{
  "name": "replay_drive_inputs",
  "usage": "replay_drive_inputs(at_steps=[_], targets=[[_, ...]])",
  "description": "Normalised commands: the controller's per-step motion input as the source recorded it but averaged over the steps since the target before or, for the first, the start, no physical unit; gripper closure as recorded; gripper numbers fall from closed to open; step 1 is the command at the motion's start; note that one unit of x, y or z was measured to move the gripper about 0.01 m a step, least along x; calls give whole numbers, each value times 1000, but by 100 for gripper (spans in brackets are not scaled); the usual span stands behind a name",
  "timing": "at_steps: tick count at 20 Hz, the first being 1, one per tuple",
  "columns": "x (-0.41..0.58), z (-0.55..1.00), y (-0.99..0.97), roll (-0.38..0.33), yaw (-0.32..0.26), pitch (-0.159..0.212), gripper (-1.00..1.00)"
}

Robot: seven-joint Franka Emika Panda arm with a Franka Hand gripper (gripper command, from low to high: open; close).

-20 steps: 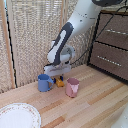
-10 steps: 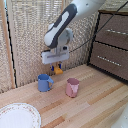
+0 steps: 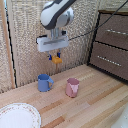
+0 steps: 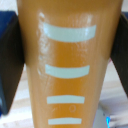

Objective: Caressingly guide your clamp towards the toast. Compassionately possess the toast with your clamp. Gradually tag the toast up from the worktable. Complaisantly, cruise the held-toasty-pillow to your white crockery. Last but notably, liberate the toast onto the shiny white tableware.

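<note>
While the clamp (image 3: pixel 54 56) hangs above the blue mug (image 3: pixel 44 82), its jaws grip the toast (image 3: pixel 58 60) between them

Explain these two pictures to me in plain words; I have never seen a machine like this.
The big white-and-grey thing is a robot arm. Its claw is the boxy white head with short blue fingers. One picture comes from a camera standing off the arm, the other from a camera on its wrist. On the light wooden plank tabletop sit a blue mug, a pink cup and a large round white plate. The claw holds a small thick, rounded orange-tan toast block in the air; it fills the wrist view.
</note>
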Motion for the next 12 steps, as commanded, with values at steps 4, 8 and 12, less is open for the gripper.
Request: replay_drive_inputs(at_steps=[4, 8, 12], targets=[[-524, 235, 858, 0, 0, 0, 100], [-484, 51, 896, 0, 0, -7, 100], [-455, 1, 914, 0, 0, -18, 100]])
